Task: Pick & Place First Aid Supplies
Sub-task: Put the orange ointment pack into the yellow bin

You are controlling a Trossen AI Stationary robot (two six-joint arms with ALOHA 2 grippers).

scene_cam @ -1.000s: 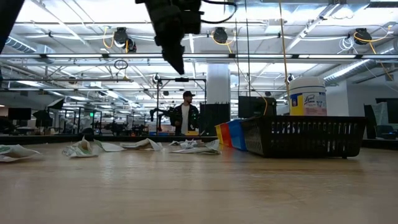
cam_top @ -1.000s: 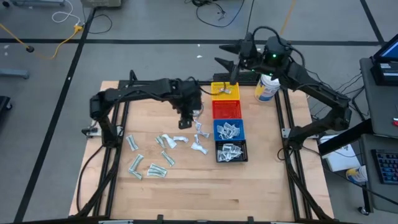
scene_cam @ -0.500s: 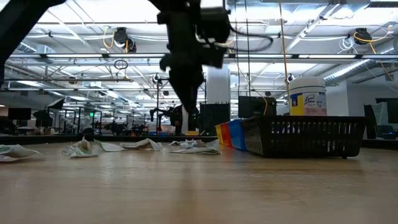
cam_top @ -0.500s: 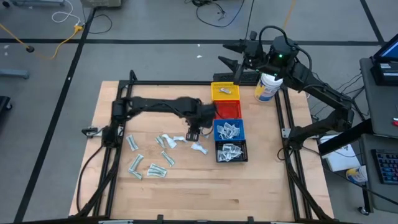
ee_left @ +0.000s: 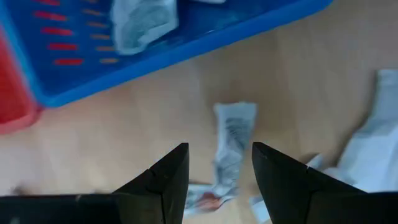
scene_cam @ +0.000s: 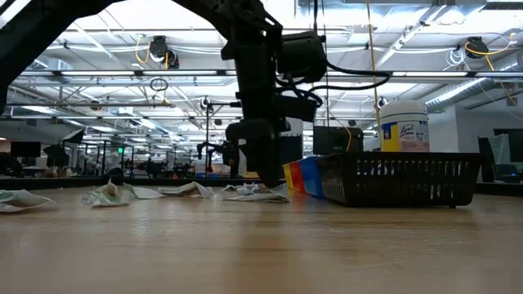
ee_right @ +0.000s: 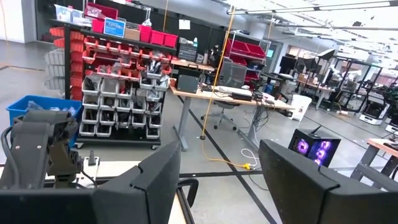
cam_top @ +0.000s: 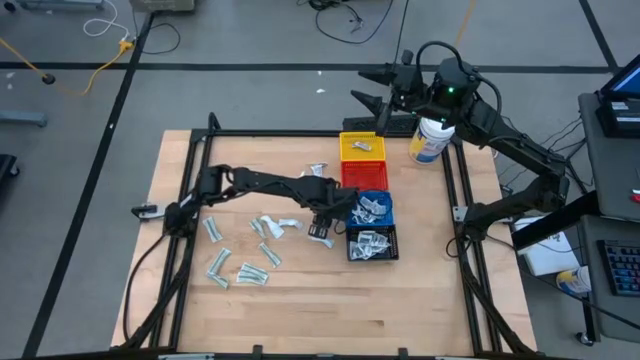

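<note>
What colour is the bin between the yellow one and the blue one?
Red. The red bin shows best in the high view, between the yellow bin and blue bin.

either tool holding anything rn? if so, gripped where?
Nothing held. Left tool is open, empty, over a packet lying on the table beside the blue bin. Right tool is open, raised behind the bins.

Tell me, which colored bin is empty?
The red bin. It sits between the yellow bin, which holds one packet, and the blue bin. The blue and the black bin both hold piles of packets.
</note>
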